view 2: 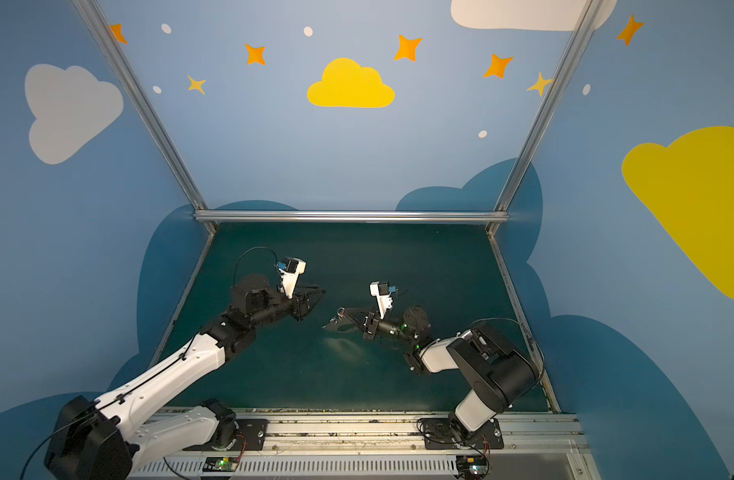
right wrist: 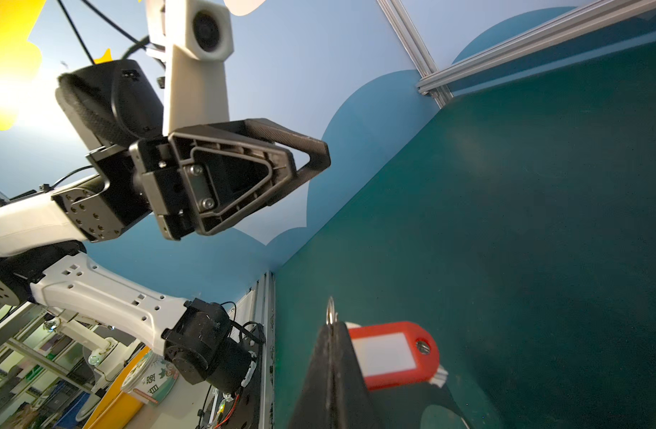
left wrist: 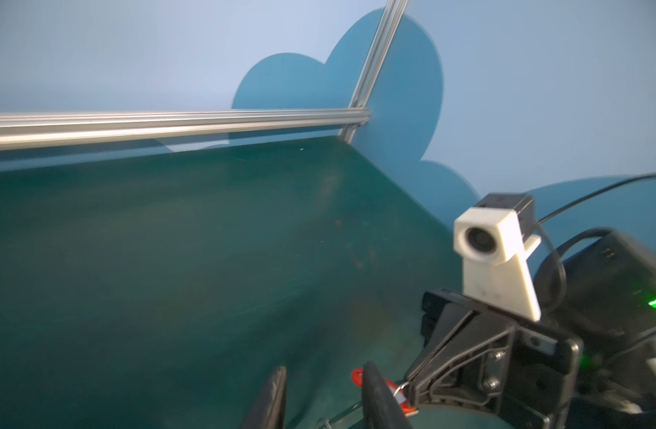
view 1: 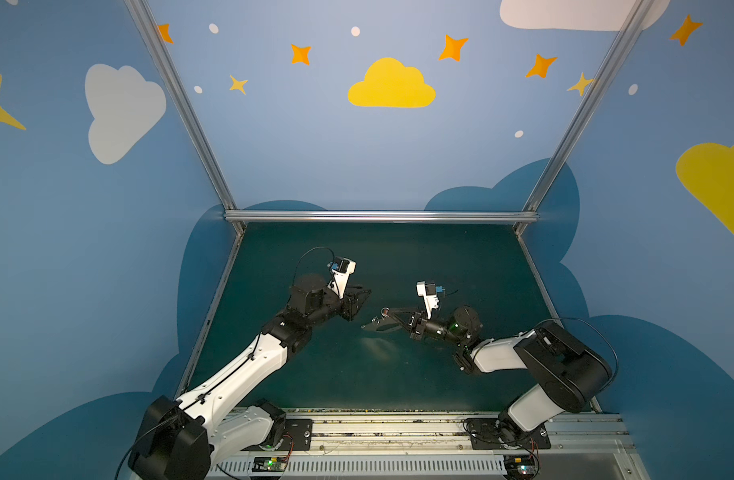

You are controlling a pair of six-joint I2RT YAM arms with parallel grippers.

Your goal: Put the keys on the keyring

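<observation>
My right gripper (right wrist: 333, 325) is shut on the keyring (right wrist: 330, 311), a thin silver loop that sticks out past its fingertips. The red tag (right wrist: 391, 354) of the keys hangs right beside those fingers, above the green mat. In both top views this gripper (view 1: 385, 312) (view 2: 341, 312) sits mid-table, turned on its side. My left gripper (view 1: 367, 293) (view 2: 321, 292) hovers a short way to its left, open and empty. The left wrist view shows its two dark fingers (left wrist: 272, 401) apart, with the red tag (left wrist: 357, 376) beyond them. The metal key itself is not clearly visible.
A flat grey pointed shape with a dark hole (view 1: 371, 327) lies under the right gripper's fingers. The green mat (view 1: 398, 374) is bounded by aluminium rails (view 1: 381, 216) and blue walls. The arm bases stand on the front rail (view 1: 398, 432).
</observation>
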